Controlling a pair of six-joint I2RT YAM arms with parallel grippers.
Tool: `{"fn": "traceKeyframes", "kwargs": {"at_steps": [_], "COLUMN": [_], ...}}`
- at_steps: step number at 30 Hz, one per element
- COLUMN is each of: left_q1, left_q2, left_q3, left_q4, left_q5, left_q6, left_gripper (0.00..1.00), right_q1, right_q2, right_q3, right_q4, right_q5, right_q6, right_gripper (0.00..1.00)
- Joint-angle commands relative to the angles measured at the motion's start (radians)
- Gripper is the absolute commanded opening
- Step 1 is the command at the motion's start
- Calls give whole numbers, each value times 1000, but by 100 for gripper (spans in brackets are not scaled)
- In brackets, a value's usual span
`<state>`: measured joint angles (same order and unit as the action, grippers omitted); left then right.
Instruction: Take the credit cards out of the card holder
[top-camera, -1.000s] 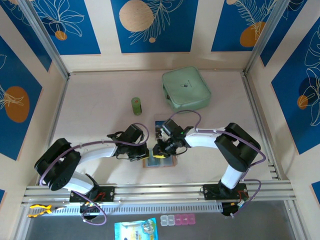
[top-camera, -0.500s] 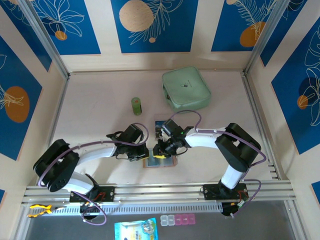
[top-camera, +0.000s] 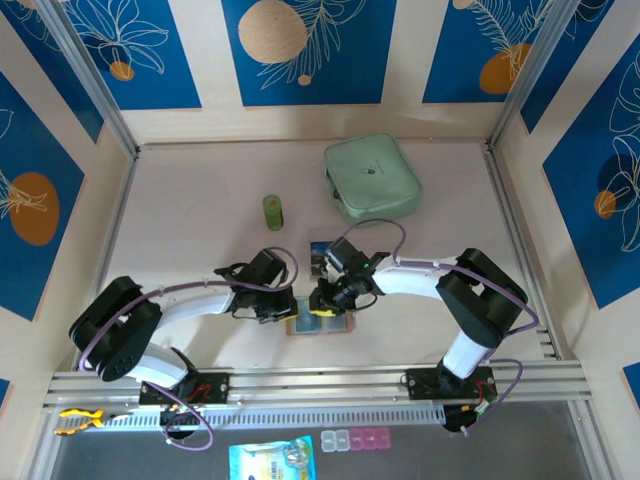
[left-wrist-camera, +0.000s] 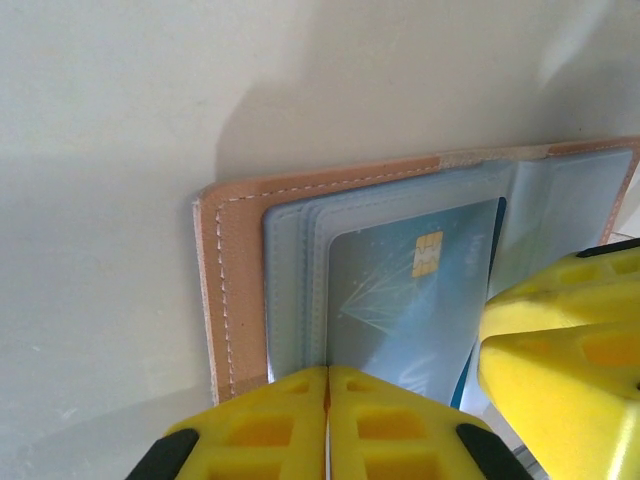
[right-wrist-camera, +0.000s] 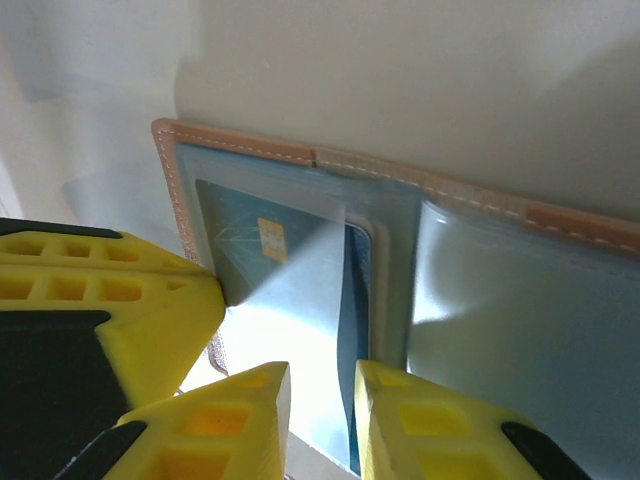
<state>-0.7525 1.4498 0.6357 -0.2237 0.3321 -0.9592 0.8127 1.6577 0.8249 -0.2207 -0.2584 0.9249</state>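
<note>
The card holder (top-camera: 320, 324) lies open and flat on the tabletop (top-camera: 190, 230), close to the near edge and about midway along it, between the two arms. Its tan stitched border frames grey-blue clear pockets. A pale blue card (left-wrist-camera: 410, 300) with a gold chip sits in a pocket, and a dark blue card (right-wrist-camera: 357, 290) is tucked just beside it.

The left gripper (left-wrist-camera: 328, 385) has its jaws pressed together at the holder's edge. The right gripper (right-wrist-camera: 322, 385) is down over the pockets with its jaws narrowly parted, and the dark blue card's edge runs toward the gap. I cannot tell whether they pinch it. The two grippers crowd each other over the holder, nearly touching.

Just behind the right gripper a small loose card (top-camera: 318, 250) lies flat. Further back stand a green cylinder (top-camera: 273, 211) and a mint-green case (top-camera: 371, 178), both well apart from the holder.
</note>
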Motion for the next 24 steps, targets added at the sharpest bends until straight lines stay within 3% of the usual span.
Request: {"fn": "traceKeyframes", "kwargs": {"at_steps": [1, 14, 24], "left_q1": [5, 6, 6], "left_q2": [17, 19, 1], "left_q3": [-4, -4, -1], "left_q4": [-42, -30, -40], "left_q5": [-14, -7, -13], "left_q6": [21, 17, 17], "left_gripper": [8, 7, 9], "right_q1": [-3, -3, 0], "right_q2": [3, 44, 11], "right_q3": [1, 3, 23], "right_q4": [-13, 26, -97], "right_q5": [-3, -34, 69], "right_q6": [-5, 2, -31], "right_gripper": [25, 22, 25]}}
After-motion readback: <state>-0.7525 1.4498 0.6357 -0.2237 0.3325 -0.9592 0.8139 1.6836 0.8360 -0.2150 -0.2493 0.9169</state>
